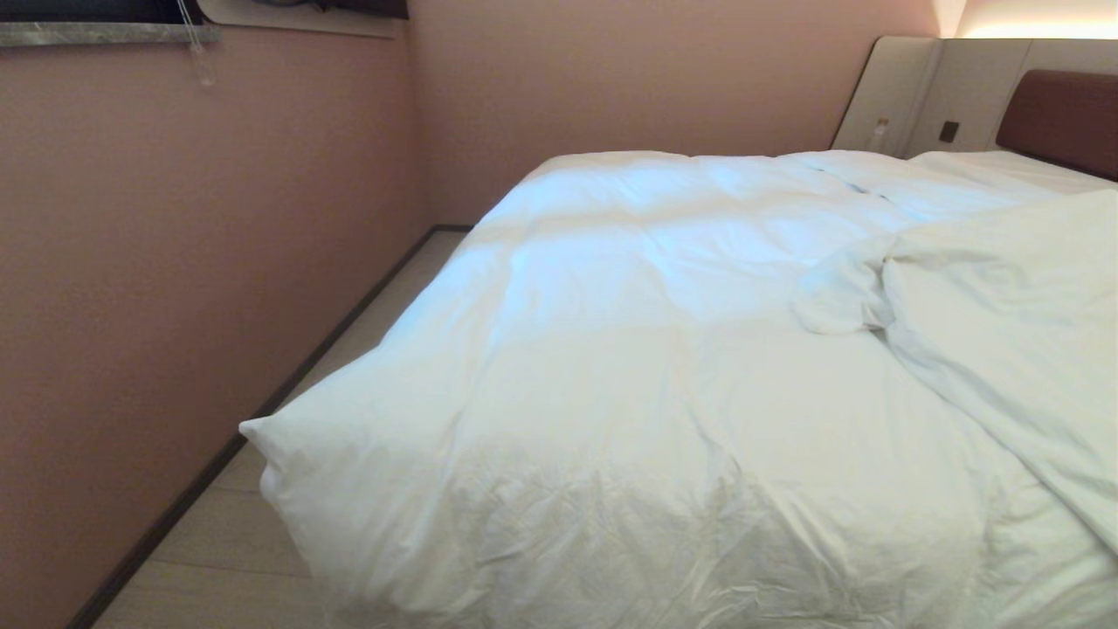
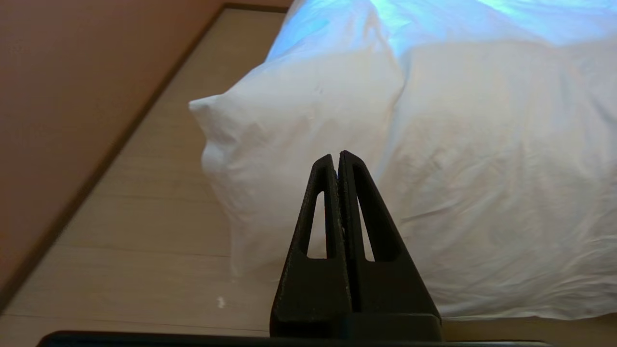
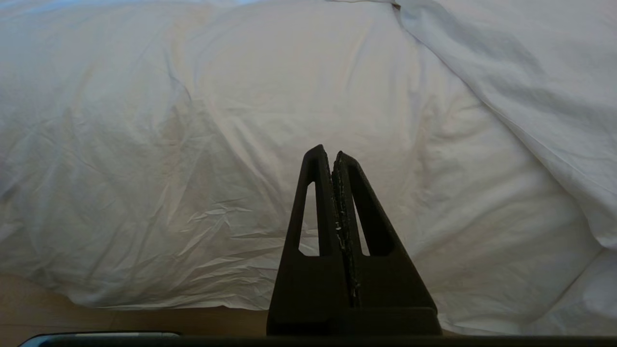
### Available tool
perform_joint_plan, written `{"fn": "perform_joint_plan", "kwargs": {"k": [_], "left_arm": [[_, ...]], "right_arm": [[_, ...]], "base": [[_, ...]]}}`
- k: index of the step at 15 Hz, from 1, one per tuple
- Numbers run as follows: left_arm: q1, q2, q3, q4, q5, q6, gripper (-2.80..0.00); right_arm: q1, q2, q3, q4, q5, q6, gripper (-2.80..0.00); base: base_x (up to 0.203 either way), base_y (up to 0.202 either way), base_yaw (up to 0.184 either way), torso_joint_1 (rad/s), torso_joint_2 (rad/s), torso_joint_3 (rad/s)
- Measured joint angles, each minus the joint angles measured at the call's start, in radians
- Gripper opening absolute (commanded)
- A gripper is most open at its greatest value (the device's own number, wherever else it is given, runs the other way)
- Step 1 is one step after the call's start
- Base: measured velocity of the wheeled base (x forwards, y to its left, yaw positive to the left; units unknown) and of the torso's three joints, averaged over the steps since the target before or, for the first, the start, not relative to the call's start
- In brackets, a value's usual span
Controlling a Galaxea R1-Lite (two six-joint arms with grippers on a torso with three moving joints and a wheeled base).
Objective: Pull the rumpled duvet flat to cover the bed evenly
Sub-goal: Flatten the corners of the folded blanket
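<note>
creased cotton duvet (image 1: 629, 367), matt wood floor (image 2: 144, 231)

The duvet (image 1: 646, 349) is covering the bed's base and mattress wholly, and is running off the frame beyond and beside the left pincer (image 2: 337, 155). The headboard (image 1: 1061, 118) is being cropped (a small wall plate (image 1: 948, 132) is staying unreadable).

Dim, mixed room light. A cool bluish patch of light falls across the far part of the duvet (image 1: 629, 288), and a warm glow shines above the headboard (image 1: 1061, 118). Shadows are soft, focus fairly sharp.
</note>
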Motion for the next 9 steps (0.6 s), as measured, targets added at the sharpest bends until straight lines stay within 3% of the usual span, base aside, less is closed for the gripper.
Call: {"fn": "perform_joint_plan", "kwargs": {"k": [4, 7, 9], "left_arm": [[-0.019, -0.142, 0.072, -0.004, 0.039, 0.066, -2.8], [-0.022, -0.214, 0.13, -0.088, 0.053, 0.068, -2.8], [-0.023, -0.232, 0.145, -0.07, 0.094, 0.068, -2.8]], "right_arm": [[0.0, 0.0, 0.0, 0.0, 0.0, 0.0, -2.8], [0.0, 0.0, 0.0, 0.0, 0.0, 0.0, -2.8], [0.0, 0.0, 0.0, 0.0, 0.0, 0.0, -2.8]], "base": [[0.0, 0.0, 0.0, 0.0, 0.0, 0.0], [0.0, 0.0, 0.0, 0.0, 0.0, 0.0], [0.0, 0.0, 0.0, 0.0, 0.0, 0.0]]}}
